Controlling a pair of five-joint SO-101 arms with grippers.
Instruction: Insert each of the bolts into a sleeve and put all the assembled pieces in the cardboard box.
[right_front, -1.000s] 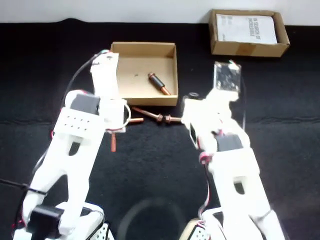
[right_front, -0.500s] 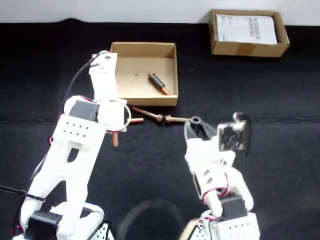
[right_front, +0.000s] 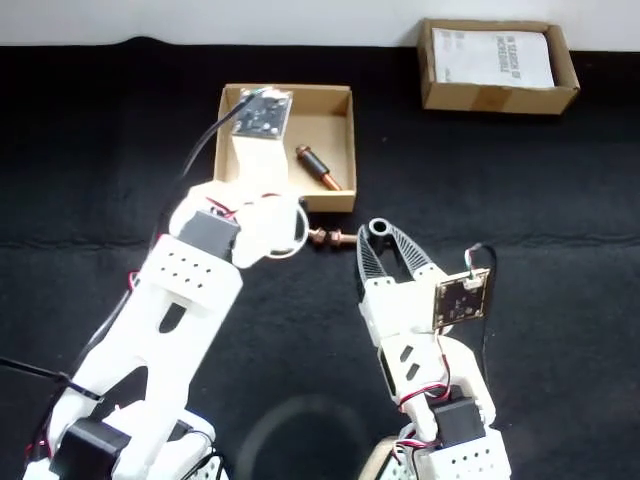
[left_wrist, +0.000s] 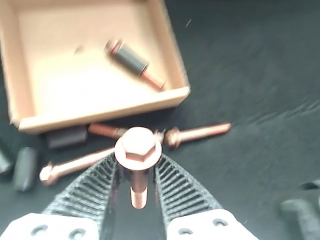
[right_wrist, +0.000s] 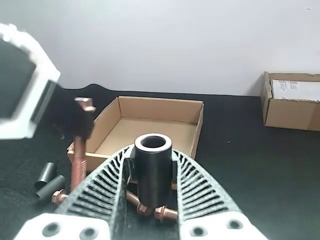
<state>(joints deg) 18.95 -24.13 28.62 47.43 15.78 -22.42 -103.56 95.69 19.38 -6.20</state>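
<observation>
left hand: narrow, with both fingers pressed on the held bolt. In the high view it hangs just in front of the near wall of the cardboard box.
held bolt: copper colour, with its hexagonal head toward the wrist camera and its shank between the fingers. In the right wrist view it stands upright, head on top.
right hand: closed around the held sleeve. In the high view it is over the surface, near the loose bolts and apart from the box.
held sleeve: a dark tube, upright, with its open end up.
cardboard box: open and shallow, at the far middle of the surface.
assembled piece: a bolt inside a dark sleeve. It lies tilted on the box floor, close to the right wall.
loose bolts: they lie flat on the surface, just in front of the box's near wall.
loose sleeves: dark and lying down. One is just beside the near wall, and the others are a little apart from it.
second box: it is at the far right corner, well apart, with a printed sheet inside.
surface: covered with black cloth.
</observation>
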